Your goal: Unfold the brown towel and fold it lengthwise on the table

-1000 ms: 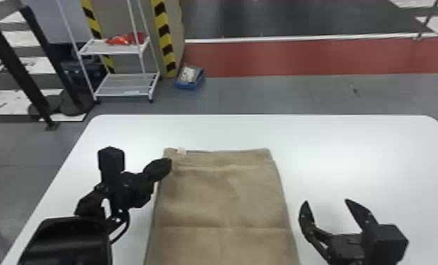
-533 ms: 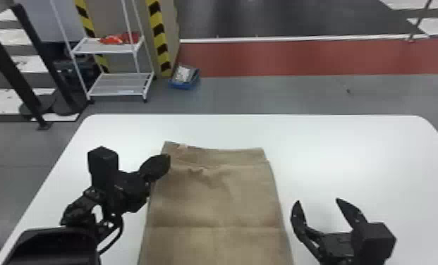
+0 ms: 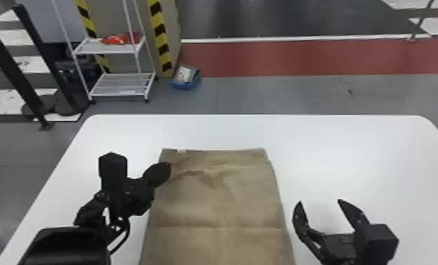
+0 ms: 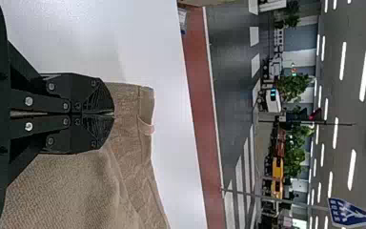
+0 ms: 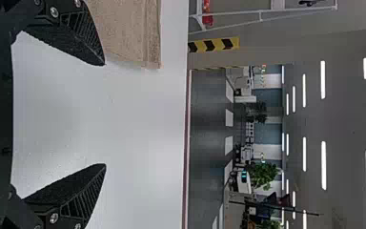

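The brown towel (image 3: 221, 201) is laid flat on the white counter (image 3: 345, 151), with its near end passing beyond the bottom of the head view. Its far edge is placed almost parallel to the counter's far edge, and a strip of white surface is seen between them. A wider white stretch is given on the towel's right side than on its left, where the counter's slanted side edge is nearer. Along the towel's far edge, toward the left corner, a small pale tag (image 3: 181, 151) is attached. The cloth is crossed by a straight crease, and some wrinkles are formed near the far end. The left gripper (image 3: 165, 170) is positioned over the towel's left edge, close to the far left corner. Its fingers are pressed together, with the tips against the cloth; whether a fold is pinched between them cannot be told. The right gripper (image 3: 319, 201) is held beside the towel's right edge, above the counter. Its fingers are spread widely apart, nothing is grasped, and white surface is seen between them, while one fingertip is located near the towel's edge.
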Controlling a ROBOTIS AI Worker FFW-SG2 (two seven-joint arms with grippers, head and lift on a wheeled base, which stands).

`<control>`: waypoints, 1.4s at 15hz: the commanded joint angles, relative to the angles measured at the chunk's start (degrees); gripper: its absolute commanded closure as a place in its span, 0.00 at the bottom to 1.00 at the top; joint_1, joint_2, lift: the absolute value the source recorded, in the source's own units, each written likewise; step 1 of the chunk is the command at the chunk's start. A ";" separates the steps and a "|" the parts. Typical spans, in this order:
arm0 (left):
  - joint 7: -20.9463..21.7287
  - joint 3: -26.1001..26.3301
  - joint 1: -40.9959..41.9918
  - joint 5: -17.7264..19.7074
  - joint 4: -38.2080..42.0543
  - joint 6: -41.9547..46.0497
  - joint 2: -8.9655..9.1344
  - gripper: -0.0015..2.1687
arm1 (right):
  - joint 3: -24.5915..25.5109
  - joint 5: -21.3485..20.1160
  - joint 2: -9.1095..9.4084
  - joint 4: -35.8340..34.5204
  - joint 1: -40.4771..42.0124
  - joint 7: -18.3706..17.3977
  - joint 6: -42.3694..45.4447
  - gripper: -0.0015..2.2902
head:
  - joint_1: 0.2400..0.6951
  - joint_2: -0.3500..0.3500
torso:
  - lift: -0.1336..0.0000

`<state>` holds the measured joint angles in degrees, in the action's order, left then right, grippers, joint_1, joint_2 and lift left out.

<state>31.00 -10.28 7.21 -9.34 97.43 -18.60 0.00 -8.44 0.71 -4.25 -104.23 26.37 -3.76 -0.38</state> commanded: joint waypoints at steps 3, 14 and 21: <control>0.03 -0.09 -0.18 0.20 -0.66 0.89 0.15 0.50 | 0.00 0.08 0.03 0.52 -0.27 0.07 0.07 0.06 | 1.00 0.61 | 0.18; 1.87 -0.53 -1.15 -0.07 -3.12 1.94 0.15 0.65 | 0.00 0.08 0.03 1.58 -0.88 0.07 0.24 0.06 | 1.00 0.61 | 0.18; 3.63 1.76 12.03 3.36 21.84 -4.74 0.15 0.88 | 0.61 0.08 0.03 1.93 -0.88 0.07 0.77 0.06 | 1.00 0.60 | 0.18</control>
<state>34.61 -10.08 14.08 -7.35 109.20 -19.88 0.00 -8.18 0.79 -4.22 -102.43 25.49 -3.69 0.06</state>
